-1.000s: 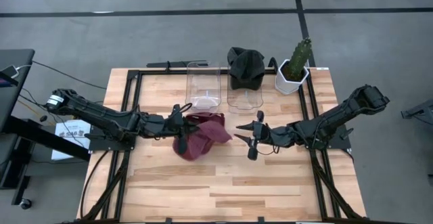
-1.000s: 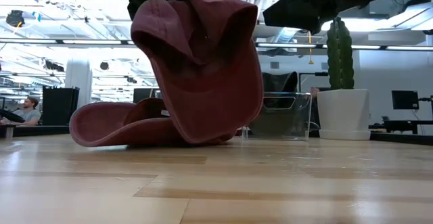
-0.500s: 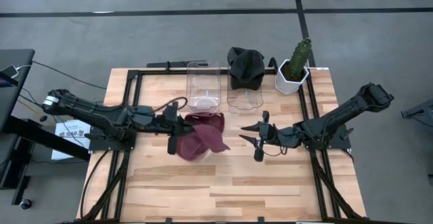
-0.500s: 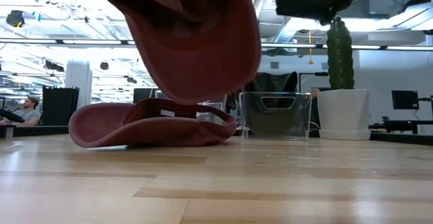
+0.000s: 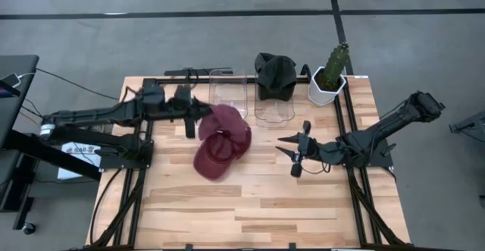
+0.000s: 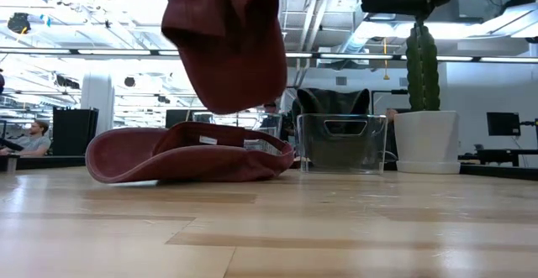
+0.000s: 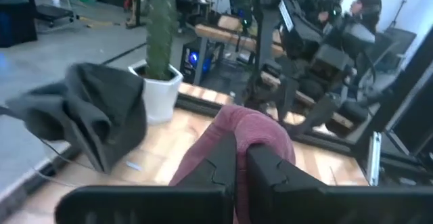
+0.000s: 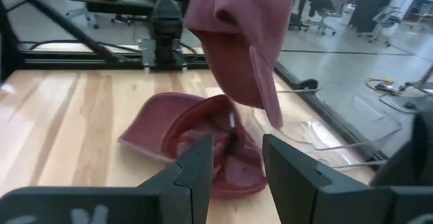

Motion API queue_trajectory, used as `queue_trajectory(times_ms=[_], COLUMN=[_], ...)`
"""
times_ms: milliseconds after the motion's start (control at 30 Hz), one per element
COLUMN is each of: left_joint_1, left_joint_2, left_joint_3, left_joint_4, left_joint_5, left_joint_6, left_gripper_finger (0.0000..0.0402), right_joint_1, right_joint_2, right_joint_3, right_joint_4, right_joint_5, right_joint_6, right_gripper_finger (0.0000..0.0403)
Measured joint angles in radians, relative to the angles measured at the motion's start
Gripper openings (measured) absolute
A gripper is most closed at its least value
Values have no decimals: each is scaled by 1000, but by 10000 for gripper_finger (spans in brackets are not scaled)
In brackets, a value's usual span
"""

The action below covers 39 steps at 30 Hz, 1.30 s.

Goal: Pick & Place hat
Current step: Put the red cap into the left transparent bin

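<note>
Left gripper [image 5: 198, 119] clamped on a maroon cap [image 5: 225, 120], holding it clear of the table [image 5: 303, 205], just in front of the clear bins [image 5: 228, 92]. A second maroon cap [image 5: 215, 156] lies on the wood right below it. Right gripper [image 5: 294, 151] hovers beside them, fingers apart, nothing in them. Black cap [image 5: 274, 75] sits on the other bin, next to the potted cactus [image 5: 331, 74].
</note>
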State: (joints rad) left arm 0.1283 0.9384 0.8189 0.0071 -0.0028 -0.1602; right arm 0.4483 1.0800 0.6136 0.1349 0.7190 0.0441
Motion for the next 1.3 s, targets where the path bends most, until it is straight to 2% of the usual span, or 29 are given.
queue_trajectory(times_ms=[367, 700, 867, 1100, 1200, 1300], left_joint_1=[321, 580, 663, 706, 714, 739], left_joint_2=[55, 249, 358, 467, 479, 487], left_joint_3=[150, 211, 220, 220, 220, 220], left_joint_4=[-51, -98, -94, -90, -89, -61], left_joint_5=[279, 469, 618, 817, 816, 762], left_joint_6=[137, 256, 290, 314, 379, 433], left_gripper_finger=[10, 10, 10, 10, 10, 10], right_joint_1=[-169, -392, -476, -569, -612, -654], right_joint_2=[35, 119, 134, 128, 128, 128], right_joint_3=[0, 0, -1, 0, 0, 0], right_joint_4=[-2, 0, -1, 42, 79, 93], right_joint_5=[2, -9, -11, -12, -13, -13], right_joint_6=[-71, -112, -177, -270, -291, -290], right_gripper_finger=[118, 118, 118, 118, 118, 118])
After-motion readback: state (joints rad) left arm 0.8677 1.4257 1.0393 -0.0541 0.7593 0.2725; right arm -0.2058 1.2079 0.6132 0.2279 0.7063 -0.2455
